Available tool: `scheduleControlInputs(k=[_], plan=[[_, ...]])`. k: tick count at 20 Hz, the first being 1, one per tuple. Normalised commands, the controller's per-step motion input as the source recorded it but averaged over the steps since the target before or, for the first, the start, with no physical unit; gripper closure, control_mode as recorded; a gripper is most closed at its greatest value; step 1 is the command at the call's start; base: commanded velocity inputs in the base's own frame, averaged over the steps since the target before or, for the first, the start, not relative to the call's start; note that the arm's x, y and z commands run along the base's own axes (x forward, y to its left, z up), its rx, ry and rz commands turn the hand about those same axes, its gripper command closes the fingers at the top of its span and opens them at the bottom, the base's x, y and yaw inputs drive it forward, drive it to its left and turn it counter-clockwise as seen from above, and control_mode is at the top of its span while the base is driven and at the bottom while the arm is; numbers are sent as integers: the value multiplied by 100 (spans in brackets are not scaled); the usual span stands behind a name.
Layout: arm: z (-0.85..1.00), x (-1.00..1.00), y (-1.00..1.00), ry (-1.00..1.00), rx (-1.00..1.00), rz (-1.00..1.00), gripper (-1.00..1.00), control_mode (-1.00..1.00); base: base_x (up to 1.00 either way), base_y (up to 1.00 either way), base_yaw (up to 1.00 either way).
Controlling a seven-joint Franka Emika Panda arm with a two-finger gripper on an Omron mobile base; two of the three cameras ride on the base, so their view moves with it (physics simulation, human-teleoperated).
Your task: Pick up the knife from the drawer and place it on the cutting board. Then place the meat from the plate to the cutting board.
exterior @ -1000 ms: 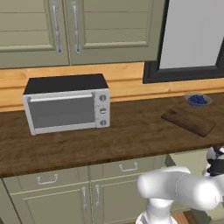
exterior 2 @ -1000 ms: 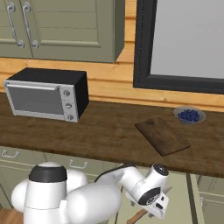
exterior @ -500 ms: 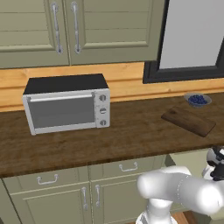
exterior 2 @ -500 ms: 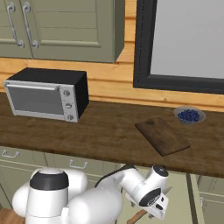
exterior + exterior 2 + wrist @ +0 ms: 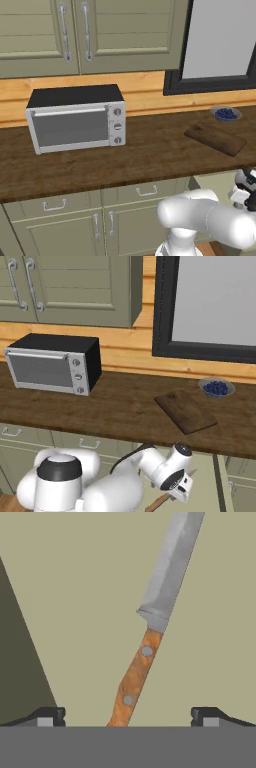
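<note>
I had the claw (image 5: 128, 714) spread wide over the knife (image 5: 150, 632), which lay flat in the drawer (image 5: 75, 587). Fetching it was the step underway; next I judged it must lower and close on the handle.

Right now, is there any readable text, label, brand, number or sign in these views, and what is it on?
None can be read.
The toaster oven has knobs with no legible markings.
The knife lying in the drawer has two rivets in its handle but no brand stamp.
The cutting board, the bowl of berries and the cabinet doors are unmarked.
</note>
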Motion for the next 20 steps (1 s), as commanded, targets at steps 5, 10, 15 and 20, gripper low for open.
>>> scheduleControlInputs(k=[5,10,15,20], plan=[[0,3,-8,-5,-1,-5,-100,-100,0,0,0],[4,0,-10,-6,-1,-10,-100,-100,0,0,0],[1,1,-17,-6,0,-11,-100,-100,0,0,0],[-18,5,-3,0,0,-7,-100,-100,0,0,0]])
